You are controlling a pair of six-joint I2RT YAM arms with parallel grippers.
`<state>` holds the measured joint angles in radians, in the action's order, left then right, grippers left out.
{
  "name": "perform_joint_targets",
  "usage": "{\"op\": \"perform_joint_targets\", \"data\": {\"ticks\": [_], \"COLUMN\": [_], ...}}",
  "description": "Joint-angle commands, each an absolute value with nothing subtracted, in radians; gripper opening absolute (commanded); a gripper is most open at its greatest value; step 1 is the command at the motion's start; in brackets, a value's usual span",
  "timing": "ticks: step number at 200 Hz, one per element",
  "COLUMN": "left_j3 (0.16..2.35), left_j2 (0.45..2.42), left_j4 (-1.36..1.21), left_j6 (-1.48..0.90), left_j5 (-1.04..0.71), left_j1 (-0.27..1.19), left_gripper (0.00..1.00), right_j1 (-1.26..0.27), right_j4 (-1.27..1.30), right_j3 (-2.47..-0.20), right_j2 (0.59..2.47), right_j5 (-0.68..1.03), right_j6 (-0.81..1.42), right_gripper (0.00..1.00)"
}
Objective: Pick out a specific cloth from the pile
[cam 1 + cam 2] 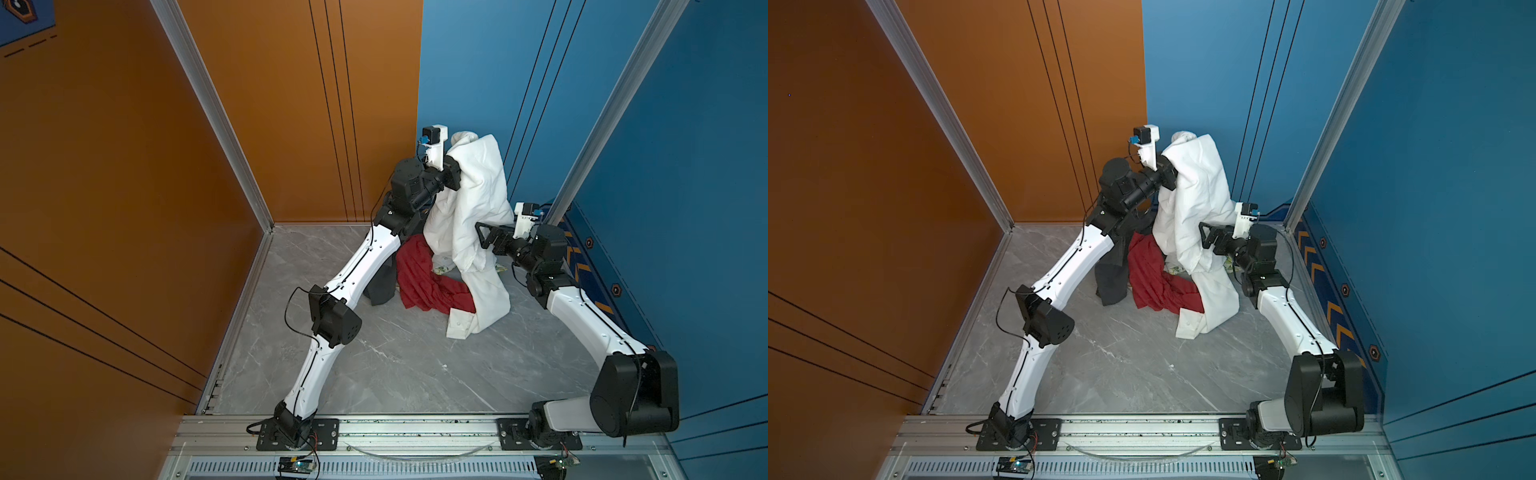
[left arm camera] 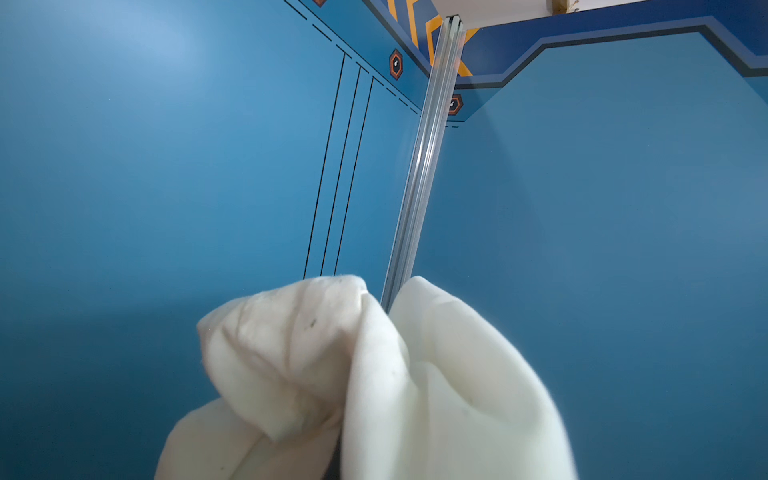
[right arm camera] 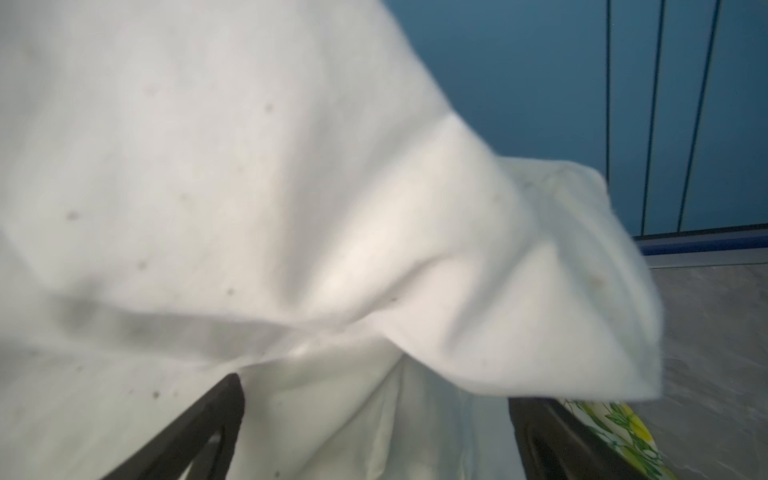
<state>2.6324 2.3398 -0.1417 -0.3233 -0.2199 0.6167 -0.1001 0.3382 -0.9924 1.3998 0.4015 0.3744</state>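
The grey marbled surface (image 1: 374, 374) carries the pile (image 1: 415, 270) near its far edge, right of the middle. The cloth (image 1: 473, 195) hangs high above the pile. Its lower end trails onto the surface over the red cloth (image 1: 1154, 278), with the dark grey piece (image 1: 380, 286) to the left.

The left arm rises from the front rail, bends at the elbow and lifts its wrist high over the far edge. The left gripper (image 1: 454, 170) is buried in bunched fabric, clamped on the cloth's top.

The right arm reaches lower, toward the far right corner. The right gripper (image 1: 485, 236) has its jaws spread wide, with the cloth hanging between them unclamped. A lemon-print piece (image 3: 623, 432) shows just beside one finger.
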Motion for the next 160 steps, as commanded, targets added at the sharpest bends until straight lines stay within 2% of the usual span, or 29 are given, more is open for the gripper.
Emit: {"op": "perform_joint_targets", "data": {"ticks": [1, 32, 65, 146, 152, 160], "left_j3": [2.657, 2.662, 2.678, 2.642, 2.639, 2.635], "left_j2": [2.268, 2.264, 2.264, 2.237, 2.235, 2.230], "left_j4": [-0.144, -0.124, -0.112, -0.109, -0.110, -0.110], "left_j6": [-0.330, -0.331, -0.319, -0.328, -0.329, -0.330], "left_j5": [-0.191, -0.187, -0.174, -0.167, -0.169, -0.170], "left_j1": [0.608, 0.600, 0.598, 0.589, 0.589, 0.589], "left_gripper": [0.00, 0.00, 0.00, 0.00, 0.00, 0.00], "right_j1": [-0.117, -0.115, -0.112, -0.145, -0.146, -0.146], "right_j4": [0.469, 0.564, 0.519, 0.436, 0.442, 0.433], "right_j3": [-0.889, -0.732, -0.700, -0.857, -0.871, -0.895], "right_j2": [1.398, 1.352, 1.385, 1.619, 1.633, 1.649], "right_j5": [0.379, 0.291, 0.316, 0.395, 0.402, 0.416], "right_j6": [0.290, 0.273, 0.218, 0.159, 0.162, 0.166], "right_gripper": [1.00, 1.00, 0.99, 1.00, 0.98, 0.91]}}
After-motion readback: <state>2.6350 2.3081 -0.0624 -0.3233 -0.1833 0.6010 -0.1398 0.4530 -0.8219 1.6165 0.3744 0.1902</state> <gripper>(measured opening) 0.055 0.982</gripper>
